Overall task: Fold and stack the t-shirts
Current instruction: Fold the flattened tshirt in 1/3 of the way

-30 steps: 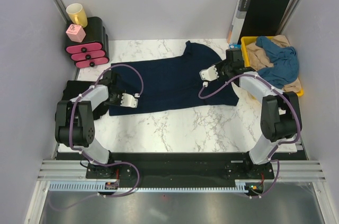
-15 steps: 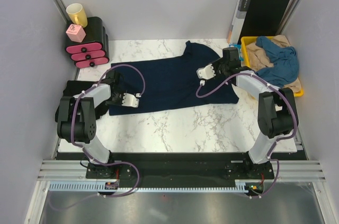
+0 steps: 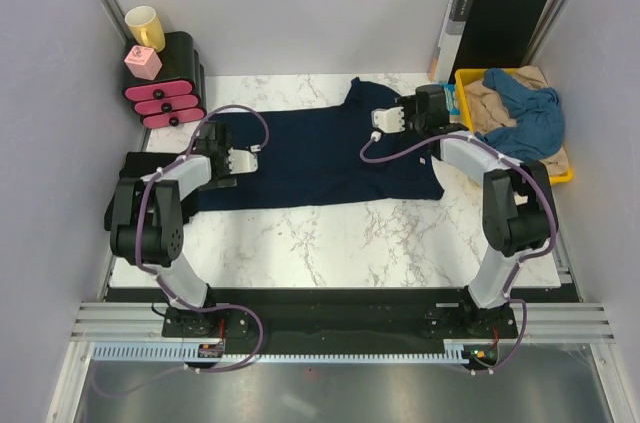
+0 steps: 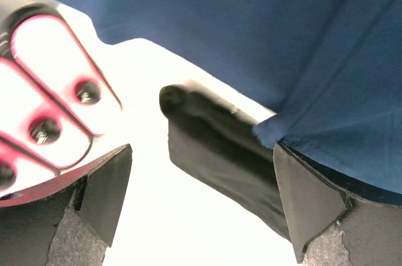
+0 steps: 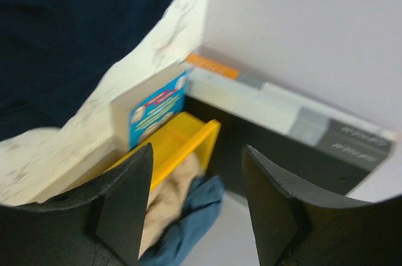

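Note:
A large dark navy t-shirt [image 3: 320, 153] lies spread flat across the marble table, with one sleeve toward the back. My left gripper [image 3: 242, 155] hovers over its left end, open with nothing between the fingers. The left wrist view shows the navy hem [image 4: 264, 33] and a fold of black cloth [image 4: 217, 146] beyond the open left gripper [image 4: 204, 200]. My right gripper [image 3: 386, 118] is open above the shirt's back right part. A beige t-shirt [image 5: 164, 198] and a medium-blue t-shirt [image 3: 530, 118] lie heaped in the yellow tray [image 3: 567, 173].
A black orange-edged folder [image 3: 500, 28] leans on the back wall. Beside the tray stands a small blue-labelled box [image 5: 157, 107]. Pink-fronted black drawers [image 3: 165, 88] stand at back left with a yellow mug [image 3: 145, 28] and a pink cube [image 3: 143, 62] on top. Black cloth [image 3: 126, 175] lies at the left edge.
Both grippers have gone from shut to open, letting go of the navy shirt, and both have moved toward the back of the table.

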